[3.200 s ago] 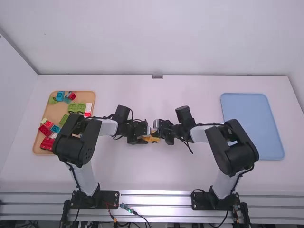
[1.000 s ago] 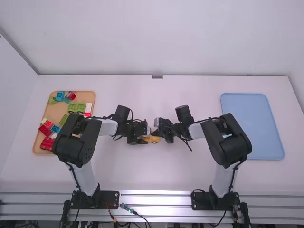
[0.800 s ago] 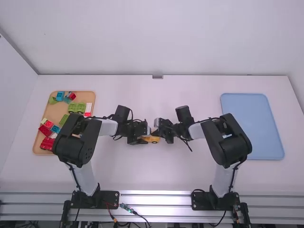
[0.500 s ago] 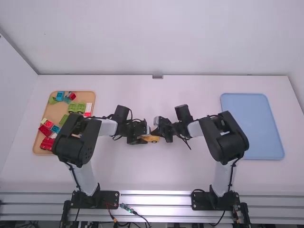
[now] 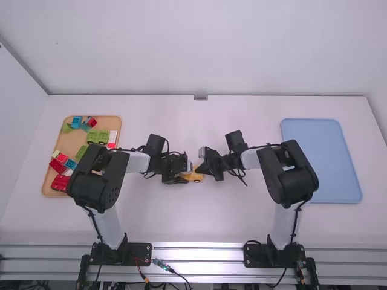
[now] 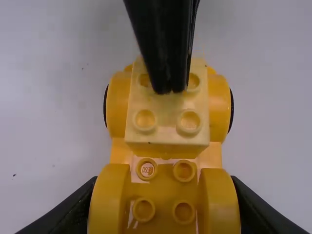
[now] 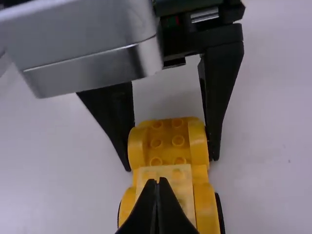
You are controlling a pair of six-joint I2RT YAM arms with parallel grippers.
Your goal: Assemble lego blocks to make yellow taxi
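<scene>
"Chassis [image 6: 165,192] mid worktop [image 5: 193,226], L gripper [image 7: 170,163] clamped on its sides. Step: prob. seating pale block [image 6: 168,134]?"

"Yep. R gripper [image 6: 170,91]: tips together, on block. Next: press sq., check fit, lift straight up."

"Room?"

"Near edge well apart; blue tray [image 5: 320,136] well off right. Shd. be OK."
</scene>
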